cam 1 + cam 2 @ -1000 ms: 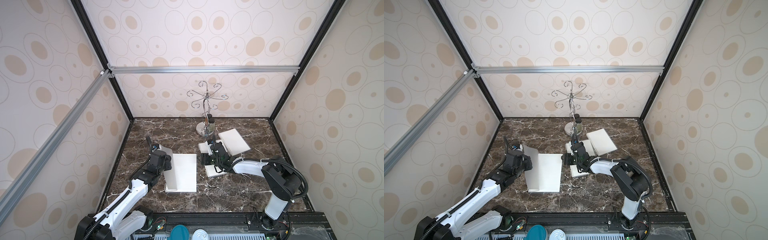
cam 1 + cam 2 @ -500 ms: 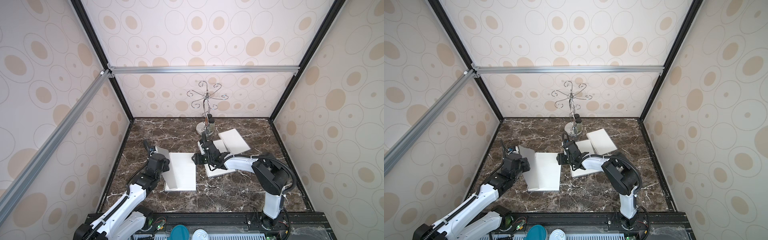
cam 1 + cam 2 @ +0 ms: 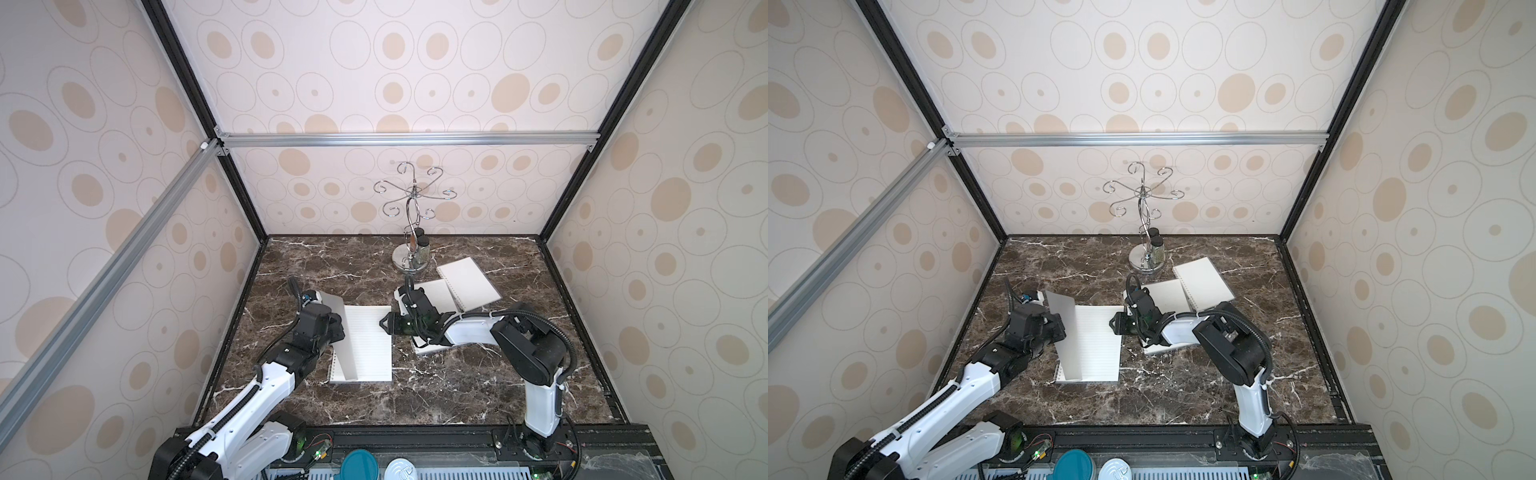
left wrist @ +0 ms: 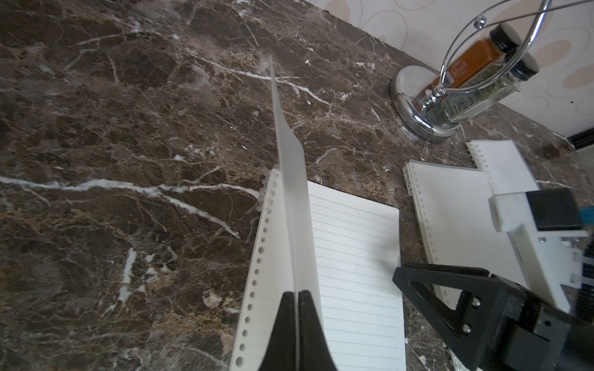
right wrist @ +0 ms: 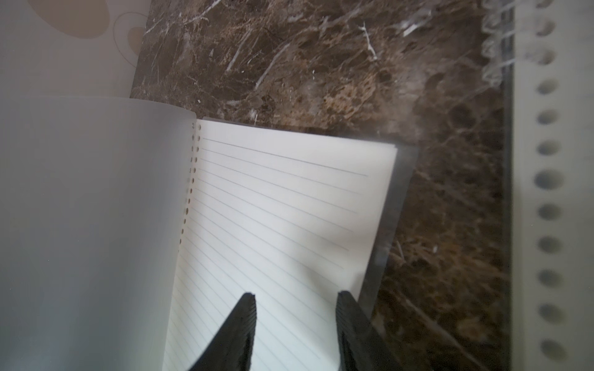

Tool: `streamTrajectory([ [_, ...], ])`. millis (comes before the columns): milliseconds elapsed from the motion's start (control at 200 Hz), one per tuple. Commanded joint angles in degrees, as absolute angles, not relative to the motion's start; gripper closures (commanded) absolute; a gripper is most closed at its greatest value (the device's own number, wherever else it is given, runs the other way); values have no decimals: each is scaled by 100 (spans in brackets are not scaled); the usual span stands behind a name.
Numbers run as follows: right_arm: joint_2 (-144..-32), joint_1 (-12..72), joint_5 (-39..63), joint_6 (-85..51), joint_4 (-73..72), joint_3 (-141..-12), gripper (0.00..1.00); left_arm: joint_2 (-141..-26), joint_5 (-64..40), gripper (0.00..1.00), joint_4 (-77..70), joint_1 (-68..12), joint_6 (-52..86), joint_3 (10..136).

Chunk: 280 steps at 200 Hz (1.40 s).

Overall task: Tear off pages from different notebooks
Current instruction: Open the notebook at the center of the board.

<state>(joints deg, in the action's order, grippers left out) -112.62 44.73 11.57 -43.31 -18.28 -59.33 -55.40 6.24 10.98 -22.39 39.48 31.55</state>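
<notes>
A lined notebook point(image 3: 370, 347) point(image 3: 1098, 347) lies left of the table's middle. Its translucent grey cover point(image 3: 334, 328) point(image 4: 291, 192) stands upright, and my left gripper point(image 3: 337, 330) point(image 4: 296, 294) is shut on the cover's edge. The top lined page point(image 5: 289, 208) lies flat and bare. My right gripper point(image 3: 384, 324) point(image 5: 295, 297) is open, its fingers point(image 5: 249, 308) hovering low over that page near its free edge, nothing between them. Two plain notebooks lie to the right: one point(image 3: 436, 293) partly under my right arm, one point(image 3: 469, 282) behind it.
A chrome hook stand point(image 3: 411, 262) with two spice jars point(image 3: 420, 245) rises at the back middle, close to the plain notebooks. Patterned walls with black frame posts enclose the marble table point(image 3: 457, 386). A teal lid point(image 3: 359, 465) sits below the front rail.
My right gripper has swung left from over the plain notebook to the lined notebook's free edge, and its jaws have narrowed. My left gripper still holds the cover upright.
</notes>
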Motion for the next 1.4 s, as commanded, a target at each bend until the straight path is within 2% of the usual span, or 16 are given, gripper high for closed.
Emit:
streamTrajectory([
  [0, -11137, 4503, 1003, -4475, -1853, -5826, 56, -5634, 412, 100, 1618, -2250, 4096, 3511],
  [315, -11092, 4506, 1053, -4488, -1944, -5698, 56, -6118, 1084, 100, 3116, -2224, 4072, 4900],
  [470, -11061, 4567, 1074, -4245, -1858, -5791, 56, -6373, 591, 100, 3362, -2077, 3864, 5306],
  [670, -11021, 4647, 840, -3878, -1350, -6034, 55, -6679, -187, 100, 4183, -1490, 3154, 5929],
  [855, -10961, 4647, 703, -3612, -1143, -6142, 55, -6859, -109, 100, 4616, -1406, 2600, 6158],
  [995, -10894, 4657, 705, -3462, -914, -6279, 54, -6830, 1219, 100, 4896, -1400, 2430, 6144],
  [1110, -10830, 4708, 587, -3307, -791, -6308, 54, -6459, 1056, 100, 4618, -1398, 2316, 5900],
  [1260, -10758, 4782, 583, -3240, -724, -6341, 54, -5953, 1686, 100, 4488, -1402, 2593, 5614],
  [1396, -10736, 4932, 417, -3073, -409, -6541, 54, -6224, 1246, 100, 4238, -1398, 2505, 5472],
])
